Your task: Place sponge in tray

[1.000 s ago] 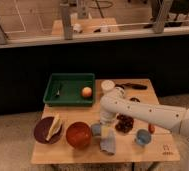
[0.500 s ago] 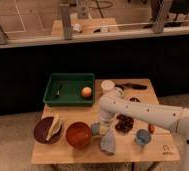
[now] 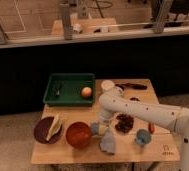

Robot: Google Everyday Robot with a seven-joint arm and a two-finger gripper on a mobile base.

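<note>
The green tray (image 3: pixel 69 90) stands at the back left of the wooden table and holds an orange ball (image 3: pixel 86 92) and a small dark item. A yellow, sponge-like wedge (image 3: pixel 53 127) lies on a dark round plate (image 3: pixel 42 131) at the front left. My white arm reaches in from the right, and its gripper (image 3: pixel 101 128) points down at the table's middle front, just right of a red bowl (image 3: pixel 79 134). The gripper is over a small blue and pale yellow object that I cannot identify. It is well right of the plate and in front of the tray.
A grey-blue crumpled thing (image 3: pixel 108 142) lies in front of the gripper. A blue cup (image 3: pixel 142 137), a dark snack pile (image 3: pixel 124 123) and a small red item (image 3: pixel 151 128) are at the right. A white cup (image 3: pixel 107 85) and a dark utensil (image 3: pixel 133 86) are at the back.
</note>
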